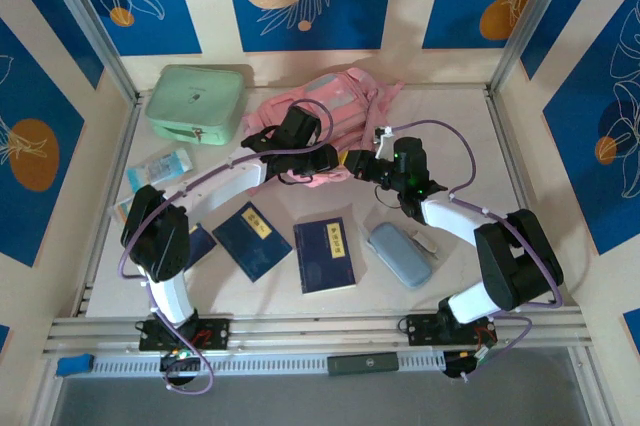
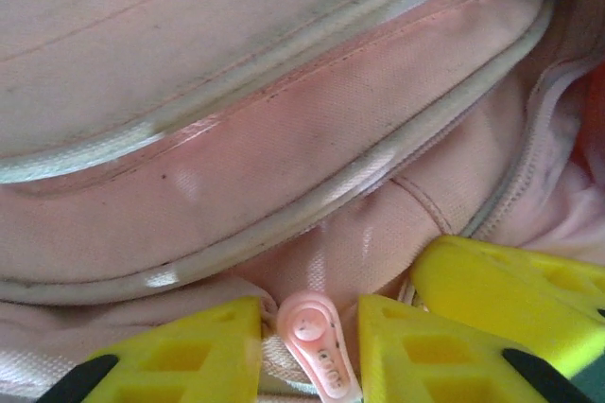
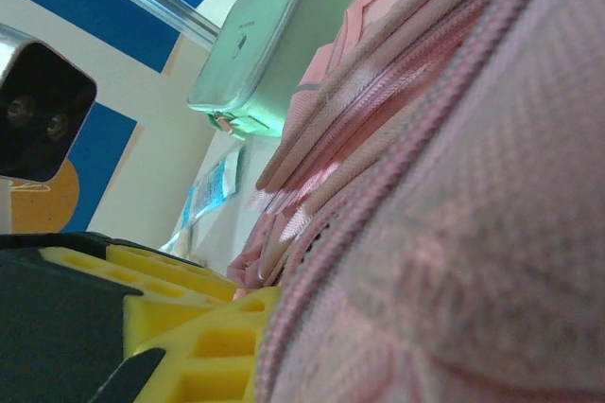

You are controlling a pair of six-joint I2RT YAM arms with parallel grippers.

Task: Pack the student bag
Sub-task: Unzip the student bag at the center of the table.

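Quick count from the top view: one student bag (image 1: 335,106), pink, lying upper centre of the table (image 1: 470,146). There's one mint green zip case (image 1: 195,101) upper left, touching the bag's left side. One light blue packet (image 1: 160,168) sits below the case, and one grey-blue pencil case (image 1: 400,254) is lower right of centre. There are three dark blue books along the lower middle: one angled (image 1: 252,239), one straight (image 1: 325,254), and a third (image 1: 200,244) mostly tucked behind the left arm.

In the left wrist view, the left gripper (image 2: 310,320) has its yellow fingers close on either side of a pink zip pull (image 2: 317,346). I honestly can't tell if it's pinching yet.

The right gripper (image 1: 362,164) is closed. One yellow finger (image 3: 208,337) sits jammed against the bag's fabric and the other is hidden behind it, so I can't say if fabric is caught. Book titles are too small to read.
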